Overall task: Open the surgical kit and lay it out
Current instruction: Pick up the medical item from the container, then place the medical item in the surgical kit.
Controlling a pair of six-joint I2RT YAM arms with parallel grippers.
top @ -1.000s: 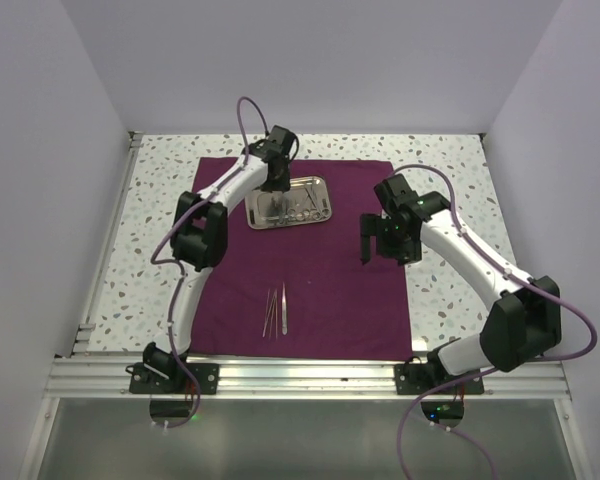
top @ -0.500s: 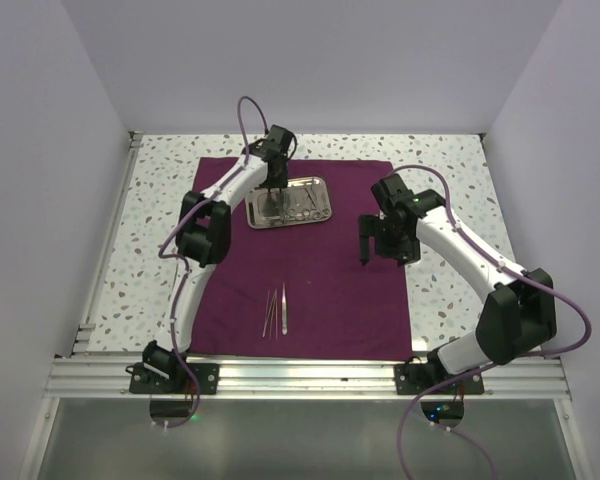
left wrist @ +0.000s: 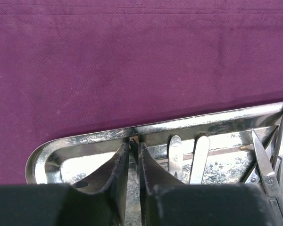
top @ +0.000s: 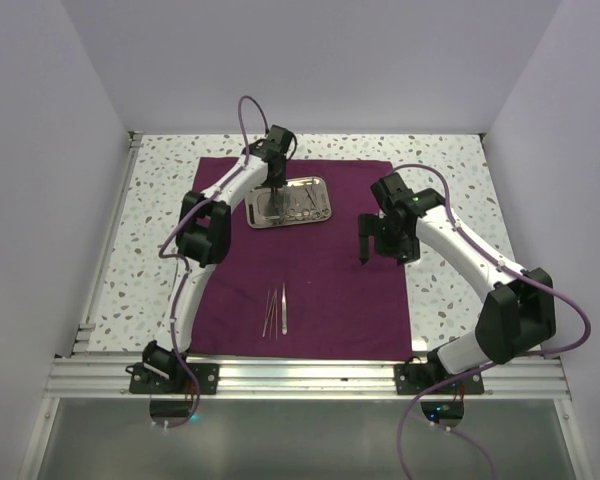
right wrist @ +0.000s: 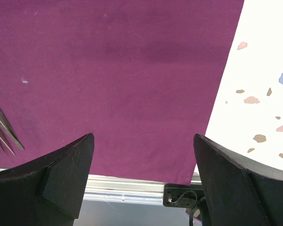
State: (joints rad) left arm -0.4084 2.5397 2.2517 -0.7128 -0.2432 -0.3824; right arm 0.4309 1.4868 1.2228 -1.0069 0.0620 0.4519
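The cloth wrap (top: 330, 280) lay opened flat, with the steel tray (top: 300, 224) at its 12 o'clock end and several tweezers (top: 277, 310) laid out towards 6 o'clock. The left gripper (left wrist: 134, 147) stood inside the tray, fingers pressed almost together; whether they pinched anything could not be confirmed. The right gripper (right wrist: 144, 141) hung spread wide and empty at 3 o'clock. Judged step: transferring instruments. The next move calls for a lift clear of the remaining instruments (left wrist: 198, 157).

Maroon cloth (top: 340, 280); shiny silver tray (left wrist: 85, 140); speckled white table (top: 145, 200).

Pale walls (top: 330, 60), speckled tabletop (top: 150, 200)
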